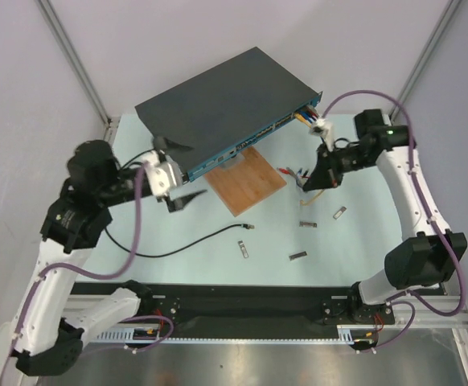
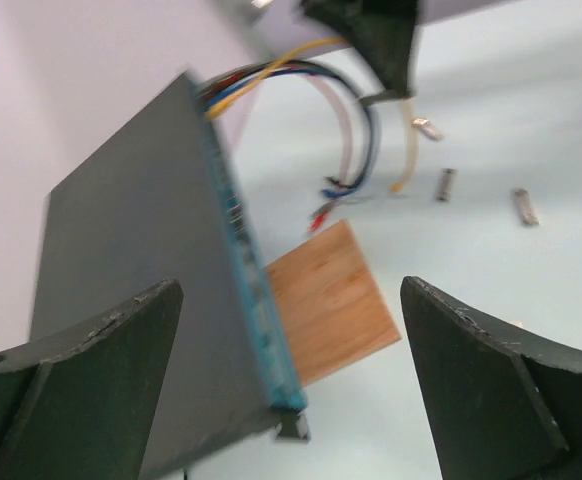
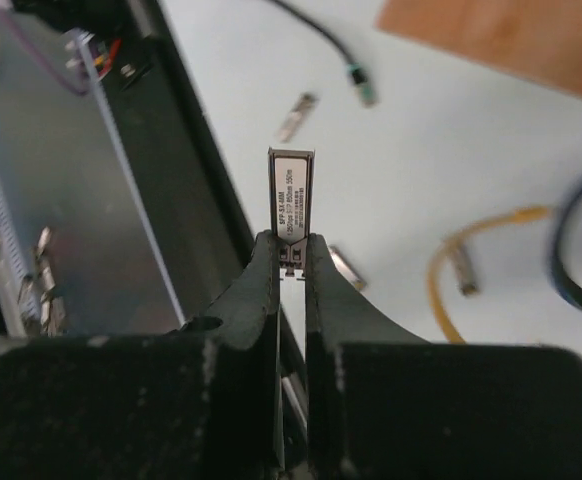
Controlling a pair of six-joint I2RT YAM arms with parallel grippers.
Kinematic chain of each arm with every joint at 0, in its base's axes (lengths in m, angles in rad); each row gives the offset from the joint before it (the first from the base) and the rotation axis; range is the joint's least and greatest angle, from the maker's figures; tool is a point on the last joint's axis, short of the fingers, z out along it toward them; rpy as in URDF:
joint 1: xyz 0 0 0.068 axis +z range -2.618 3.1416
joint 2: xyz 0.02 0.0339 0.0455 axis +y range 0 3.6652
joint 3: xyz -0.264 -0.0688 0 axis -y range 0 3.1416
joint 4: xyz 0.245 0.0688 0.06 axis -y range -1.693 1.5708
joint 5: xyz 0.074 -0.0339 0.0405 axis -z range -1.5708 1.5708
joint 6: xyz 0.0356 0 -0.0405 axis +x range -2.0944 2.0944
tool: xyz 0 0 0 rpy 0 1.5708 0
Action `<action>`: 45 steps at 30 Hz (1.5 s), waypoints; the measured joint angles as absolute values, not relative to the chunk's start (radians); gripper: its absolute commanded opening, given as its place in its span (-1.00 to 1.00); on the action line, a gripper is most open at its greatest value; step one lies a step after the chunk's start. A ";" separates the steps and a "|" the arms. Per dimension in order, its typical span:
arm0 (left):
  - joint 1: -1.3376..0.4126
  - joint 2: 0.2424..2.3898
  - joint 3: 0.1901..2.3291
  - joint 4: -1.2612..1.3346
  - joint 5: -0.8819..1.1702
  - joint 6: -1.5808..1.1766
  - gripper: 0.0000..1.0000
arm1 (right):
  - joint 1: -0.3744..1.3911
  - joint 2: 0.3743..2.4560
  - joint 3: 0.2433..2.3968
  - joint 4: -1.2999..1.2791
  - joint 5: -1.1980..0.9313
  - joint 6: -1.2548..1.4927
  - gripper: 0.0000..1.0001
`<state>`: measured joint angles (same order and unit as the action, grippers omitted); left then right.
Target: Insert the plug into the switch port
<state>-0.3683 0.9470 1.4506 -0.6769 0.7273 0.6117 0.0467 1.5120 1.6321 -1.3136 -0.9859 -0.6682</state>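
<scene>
Plug point(image 1: 248, 227) is loose on the table point(image 1: 363, 233), a pale tip ending the thin black cable point(image 1: 206, 240). It sits just in front of the wood board point(image 1: 250, 181), roughly midway between the two arms. Neither gripper is touching it, and it's well apart from the switch point(image 1: 218, 96).

Port row point(image 1: 250, 143) runs along the narrow blue face of the switch, facing the arms. Yellow, blue and red cables point(image 2: 361, 140) are plugged in at the right end of that face. They loop down, and their free ends lie on the table near the board. The board lies partly under the switch's front edge.

Right gripper point(image 3: 291, 250) is clamped on a small silver module point(image 3: 291, 195). It pinches one end, and the labelled body sticks straight out past the fingertips. From the top view it hangs to the right of the board, near the coloured cable ends, not at the plug.

Left gripper point(image 1: 182, 171) is spread wide with nothing in it, at the left end of the blue face. In its wrist view, which is blurred, the near corner of the switch sits between the two fingers point(image 2: 101, 380). I can't tell whether either finger touches the box.

Four more silver modules point(image 1: 242, 249) lie scattered on the table in front of the board and out to the right.
</scene>
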 measured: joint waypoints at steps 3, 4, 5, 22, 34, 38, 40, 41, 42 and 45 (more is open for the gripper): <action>-0.571 0.957 1.406 -0.706 0.658 0.772 0.80 | 0.171 1.513 1.592 -1.328 -0.995 -0.678 -1.00; -0.638 0.960 1.388 -0.715 0.631 0.825 0.78 | 0.221 1.513 1.586 -1.331 -0.997 -0.678 -1.00; -0.695 0.966 1.374 -0.719 0.611 0.863 0.76 | 0.255 1.513 1.584 -1.331 -1.000 -0.677 -1.00; -1.129 1.101 1.205 -0.671 0.335 1.102 0.32 | 0.576 1.531 1.570 -1.324 -1.060 -0.541 -1.00; -1.157 1.132 1.146 -0.620 0.208 1.099 -0.19 | 0.709 1.531 1.570 -1.334 -1.006 -0.561 -1.00; -1.171 1.132 1.144 -0.624 0.210 1.099 -0.39 | 0.700 1.531 1.571 -1.332 -1.007 -0.553 -1.00; -1.181 1.132 1.144 -0.628 0.214 1.098 -0.65 | 0.691 1.532 1.571 -1.331 -1.009 -0.549 -0.93; -1.184 1.132 1.144 -0.631 0.214 1.097 -0.77 | 0.687 1.533 1.573 -1.332 -1.010 -0.546 -0.70; -1.185 1.132 1.145 -0.636 0.216 1.098 -0.86 | 0.682 1.534 1.576 -1.336 -1.011 -0.540 -0.36; -1.186 1.135 1.145 -0.650 0.221 1.074 -0.99 | 0.659 1.534 1.587 -1.336 -1.007 -0.528 0.59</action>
<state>-1.1862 1.1351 1.1450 -0.6502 0.2214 1.0737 0.6594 1.5345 1.5871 -1.3357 -1.0069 -0.5282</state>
